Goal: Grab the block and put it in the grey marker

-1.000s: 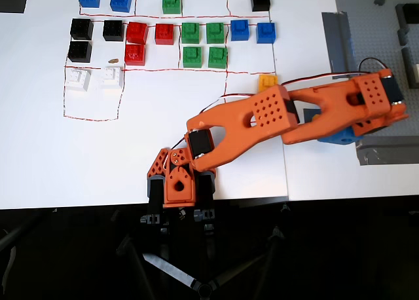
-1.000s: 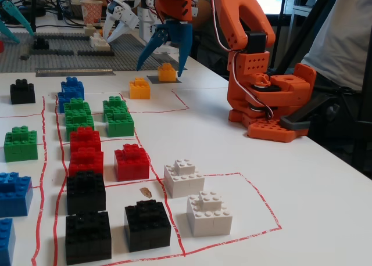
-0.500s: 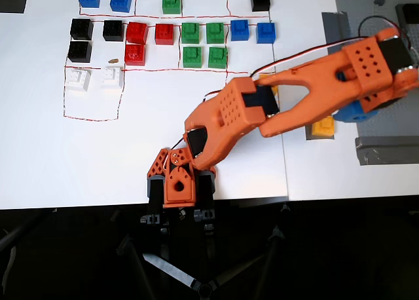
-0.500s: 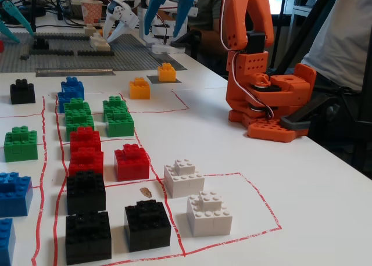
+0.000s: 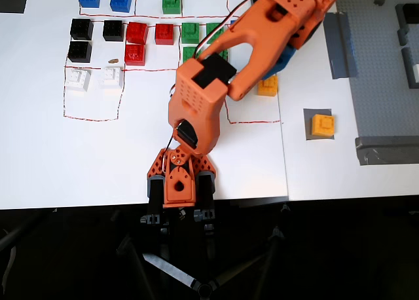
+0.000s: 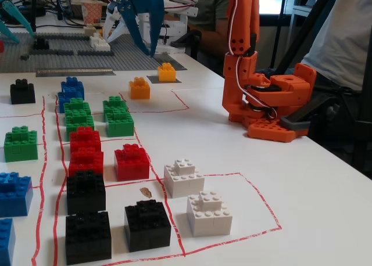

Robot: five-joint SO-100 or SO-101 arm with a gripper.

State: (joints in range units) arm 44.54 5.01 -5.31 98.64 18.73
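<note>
Two orange-yellow bricks lie on the white worktop [image 5: 340, 169]. One, the block [image 5: 323, 125], sits squarely on the grey marker [image 5: 308, 137], a dark patch whose edges show around the brick in the overhead view; in the fixed view the same block [image 6: 167, 72] rests on the marker [image 6: 152, 79] with nothing touching it. The second orange-yellow brick [image 5: 267, 86] lies apart from it, just inside the corner of a red-lined field, partly under the arm in the overhead view and clear in the fixed view [image 6: 139, 87].

The orange arm [image 5: 216, 84] reaches up and away from its base [image 5: 178, 182]. Its blue gripper [image 6: 143, 33] hangs in the air above and behind the bricks, jaws closed and empty, fingertips pointing down. In the overhead view the arm hides most of the gripper.

Rows of blue, green, red, black and white bricks fill the red-outlined fields, among them a red brick [image 6: 132, 161] and a white brick [image 6: 183, 177]. A grey studded baseplate [image 5: 383, 64] lies beside the worktop.
</note>
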